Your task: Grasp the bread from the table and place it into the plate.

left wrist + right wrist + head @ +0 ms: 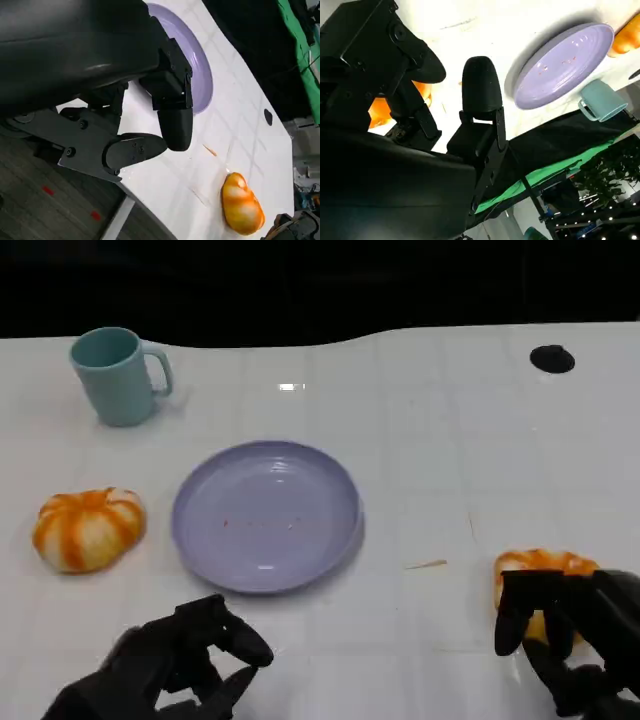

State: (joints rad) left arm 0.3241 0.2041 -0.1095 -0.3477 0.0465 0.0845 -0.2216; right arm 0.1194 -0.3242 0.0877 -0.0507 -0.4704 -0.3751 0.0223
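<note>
Right hand (pixel 580 640), lower right of frame: fingers only slightly apart and curled over the near bread (pixel 543 570), apparently not yet closed on it; bread just beyond the fingertips, long axis across the frame.
Left hand (pixel 170 660), lower left: fingertips nearly touching, holding nothing.
Plate (pixel 200 540), centre, on the white table (pixel 450 460).
Second bread (pixel 88 528), left; mug (pixel 118 375), upper left.

Both hands black: left hand (pixel 175 665), right hand (pixel 575 635). Glossy rounded shell behind blocky matte fingers (pixel 172 117) (rounded tips). Small round screws in flat plastic links.
</note>
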